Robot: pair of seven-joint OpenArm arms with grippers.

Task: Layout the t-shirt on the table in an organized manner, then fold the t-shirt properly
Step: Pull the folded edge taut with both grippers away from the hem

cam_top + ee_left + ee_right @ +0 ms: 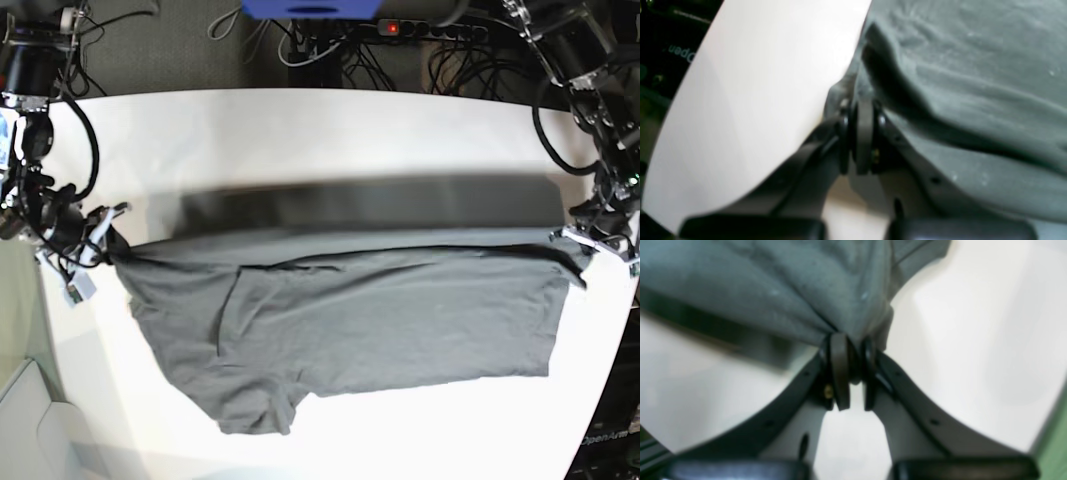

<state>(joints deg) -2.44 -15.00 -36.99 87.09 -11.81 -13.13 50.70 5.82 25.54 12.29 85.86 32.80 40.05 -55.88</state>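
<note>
The dark grey t-shirt (350, 320) hangs stretched between both arms above the white table (330, 140), its upper edge lifted and its lower part draped on the tabletop. My right gripper (112, 248), at the base view's left, is shut on a bunched corner of the t-shirt (780, 290); in its wrist view the gripper (853, 346) pinches the cloth between its pads. My left gripper (570, 245), at the base view's right, is shut on the opposite corner. In the left wrist view that gripper (862, 115) clamps the t-shirt (973, 100) at the hem.
A dark shadow band (360, 205) lies on the table behind the lifted shirt edge. Cables and a power strip (400, 30) sit beyond the far edge. The table's right rim (610, 390) curves close to the left arm.
</note>
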